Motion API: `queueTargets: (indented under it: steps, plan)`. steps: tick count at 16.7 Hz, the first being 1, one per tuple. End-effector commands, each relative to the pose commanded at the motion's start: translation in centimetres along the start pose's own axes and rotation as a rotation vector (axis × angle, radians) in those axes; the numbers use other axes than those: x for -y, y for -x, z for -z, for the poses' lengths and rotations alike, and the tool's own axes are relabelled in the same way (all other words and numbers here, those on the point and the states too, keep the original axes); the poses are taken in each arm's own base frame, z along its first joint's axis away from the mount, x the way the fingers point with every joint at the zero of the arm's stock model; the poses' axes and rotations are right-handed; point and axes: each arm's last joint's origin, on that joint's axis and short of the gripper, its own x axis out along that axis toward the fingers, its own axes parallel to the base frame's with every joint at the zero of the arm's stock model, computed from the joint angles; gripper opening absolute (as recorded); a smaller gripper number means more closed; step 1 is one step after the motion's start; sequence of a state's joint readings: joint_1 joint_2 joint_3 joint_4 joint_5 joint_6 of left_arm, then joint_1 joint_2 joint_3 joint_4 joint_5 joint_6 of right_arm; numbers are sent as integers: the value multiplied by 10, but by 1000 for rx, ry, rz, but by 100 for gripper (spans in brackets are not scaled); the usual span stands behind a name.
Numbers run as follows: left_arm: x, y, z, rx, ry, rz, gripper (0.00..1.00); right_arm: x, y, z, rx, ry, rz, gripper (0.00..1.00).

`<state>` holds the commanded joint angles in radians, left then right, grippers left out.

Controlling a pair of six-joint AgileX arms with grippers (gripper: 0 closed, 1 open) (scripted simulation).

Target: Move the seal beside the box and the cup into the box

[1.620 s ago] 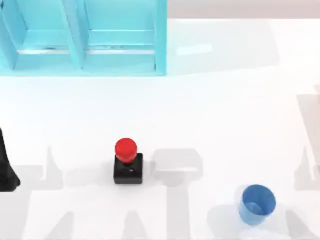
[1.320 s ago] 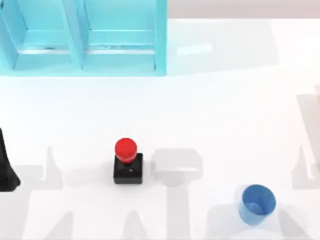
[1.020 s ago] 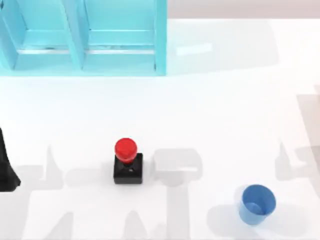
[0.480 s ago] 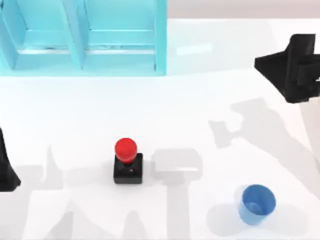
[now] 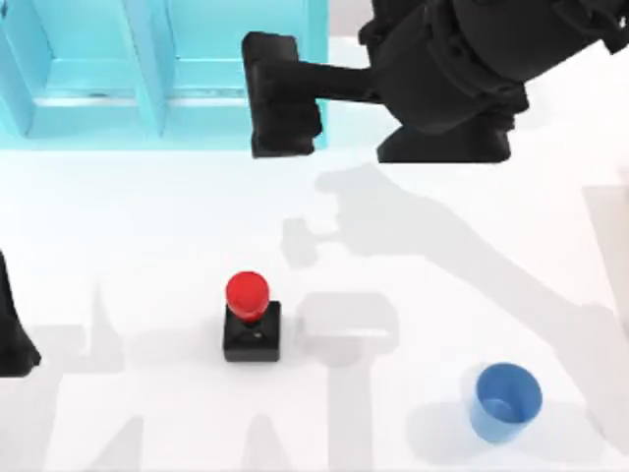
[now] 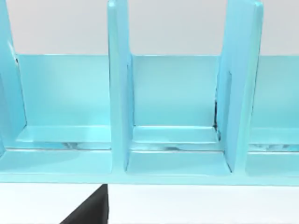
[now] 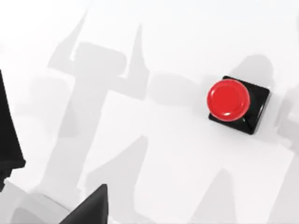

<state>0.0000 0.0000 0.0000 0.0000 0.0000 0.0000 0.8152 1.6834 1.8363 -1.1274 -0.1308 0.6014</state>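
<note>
While glossy-knobbed seal point(image 5: 251, 324) stands upright, cup point(image 5: 505, 400) — round, plain — sits apart.

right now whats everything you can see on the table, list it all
box: one, light blue with upright dividers, back of the table toward its left
seal: one, black square base with red knob, upright, front centre-left, well apart from the box
cup: one, blue, upright, front right
table: one, white
right arm: black, reaching in from the back right, its pincer high over the box's right edge
left arm: black, parked at the left edge
</note>
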Motion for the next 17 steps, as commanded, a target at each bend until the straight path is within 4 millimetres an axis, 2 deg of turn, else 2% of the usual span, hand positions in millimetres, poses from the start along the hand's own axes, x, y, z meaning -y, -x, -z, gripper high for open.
queueTargets:
  steps: [3,6,12,17]
  plan:
    - [0,0,0,0,0,0,100,-26,-44,-11,-108,-52,84,100]
    - [0,0,0,0,0,0,100,-39,-88,-17,-176,-109,188,100]
    - [0,0,0,0,0,0,100,-44,-160,-17,-243,-196,376,100]
    - [0,0,0,0,0,0,100,-41,-199,-12,-267,-234,477,100]
